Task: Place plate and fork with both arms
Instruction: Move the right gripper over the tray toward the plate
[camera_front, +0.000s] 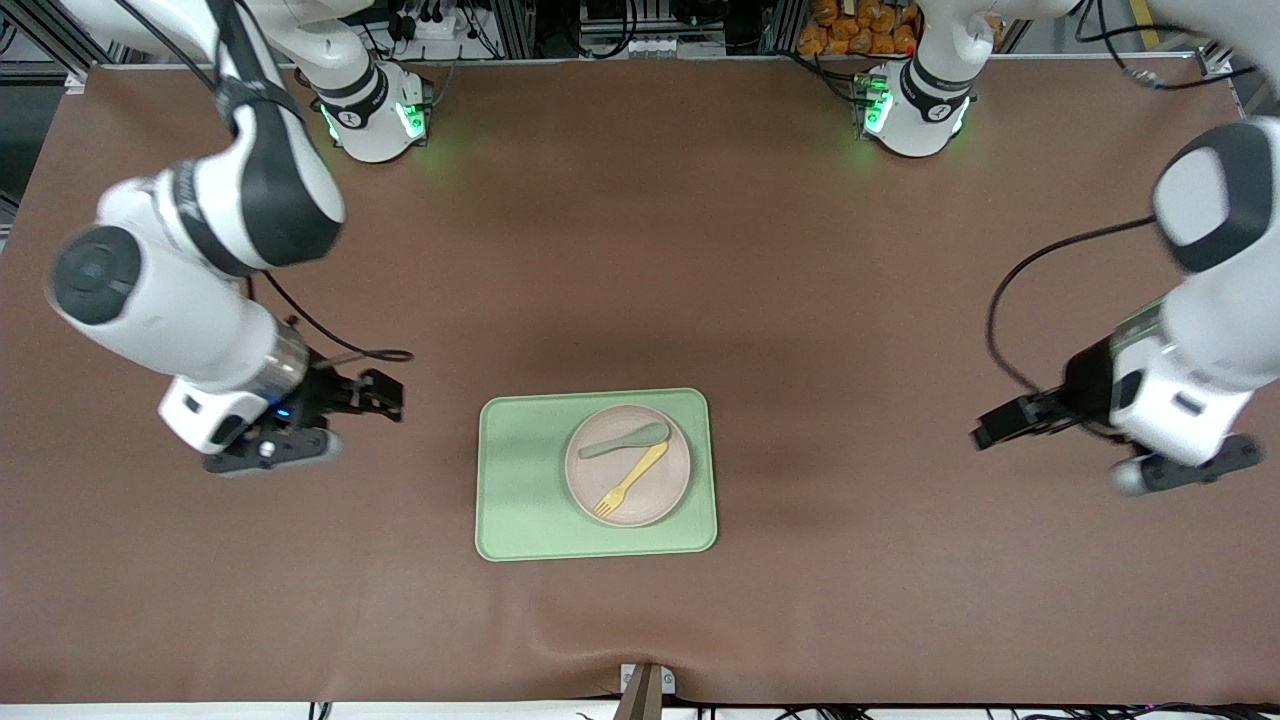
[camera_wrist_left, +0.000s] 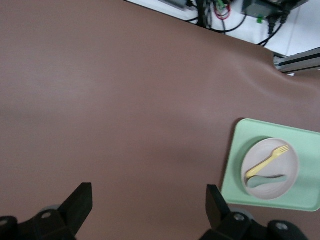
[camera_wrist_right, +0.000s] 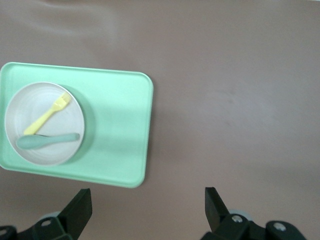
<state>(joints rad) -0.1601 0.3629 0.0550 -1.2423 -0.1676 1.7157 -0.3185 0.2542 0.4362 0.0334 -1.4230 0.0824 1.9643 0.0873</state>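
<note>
Plate (camera_front: 628, 466) sits on green tray (camera_front: 520, 480), fork (camera_front: 630, 479) and spoon (camera_front: 624, 441) lying in it. Left hand (camera_front: 985, 432) and right hand (camera_front: 385, 394) hover over bare desk (camera_front: 640, 250), fingers apart, flanking the tray for pickup.

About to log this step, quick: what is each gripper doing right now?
Left gripper: open, empty, over bare table toward the left arm's end.
Right gripper: open, empty, over bare table beside the tray.

Light-green tray (camera_front: 520, 480) and grey-green spoon (camera_front: 625, 441) on brown table (camera_front: 640, 250)
</note>
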